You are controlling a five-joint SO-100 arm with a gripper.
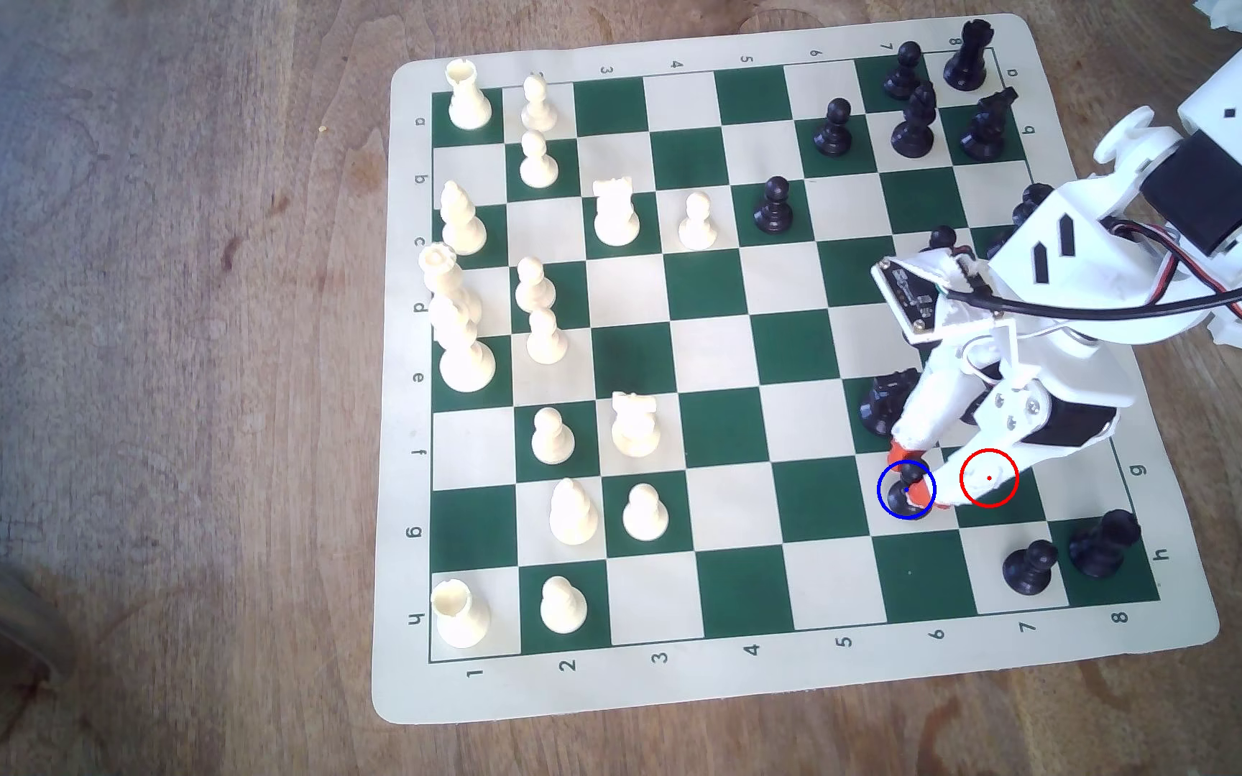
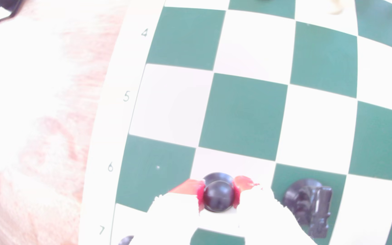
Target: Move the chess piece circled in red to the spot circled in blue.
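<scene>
Black pawn (image 1: 905, 498) (image 2: 218, 196) stands inside the blue-ringed cream square (image 1: 889, 477), clamped between the gripper's (image 1: 911, 474) (image 2: 218, 200) orange fingertips (image 1: 919, 490), at the red-ringed square's (image 1: 1006, 509) nine o'clock in the exterior view.

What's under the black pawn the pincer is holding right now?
The black pawn sits inside the blue ring on a cream square, gripped by the pincer at its head. Whether its base touches the board cannot be told: the head and the orange fingertips cover it.
</scene>
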